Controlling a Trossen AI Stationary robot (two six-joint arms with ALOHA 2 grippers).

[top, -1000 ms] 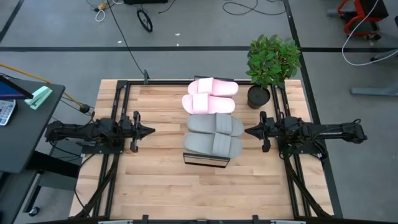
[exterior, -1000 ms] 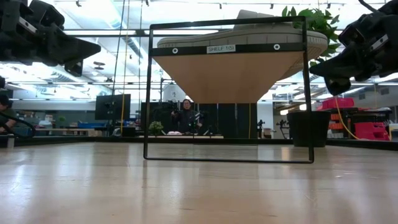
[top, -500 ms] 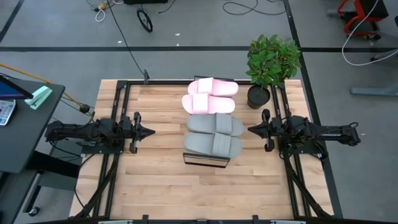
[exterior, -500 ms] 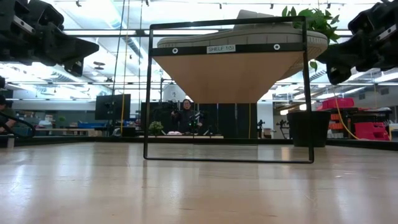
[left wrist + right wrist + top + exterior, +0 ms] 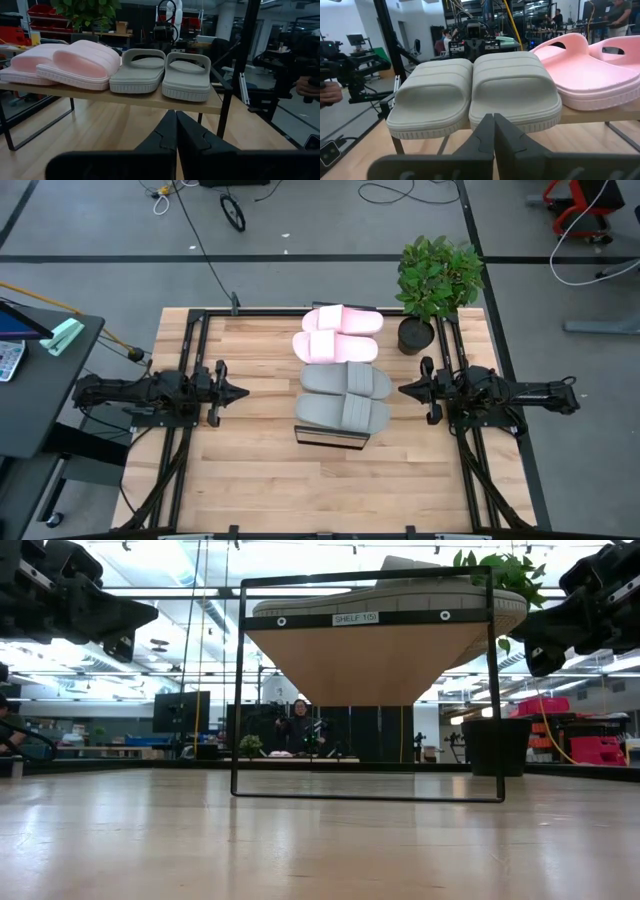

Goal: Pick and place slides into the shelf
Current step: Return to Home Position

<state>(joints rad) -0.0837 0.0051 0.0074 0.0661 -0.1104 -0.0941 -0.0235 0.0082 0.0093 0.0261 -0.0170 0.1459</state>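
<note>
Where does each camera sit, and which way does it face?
High view: overhead, looking straight down; left gripper and right gripper flank the shelf.
Low view: table-top height, looking level through the shelf's frame; both grippers at upper corners.
Left wrist view: on the left arm, facing the shelf; own shut fingers in the foreground.
Right wrist view: on the right arm, facing the shelf's opposite side; own shut fingers in the foreground.
Shared: both wrist views show grey slides and pink slides on the shelf.

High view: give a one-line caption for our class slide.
Pink slides and grey slides line the shelf; the left end effector and right end effector flank it, both shut.
</note>
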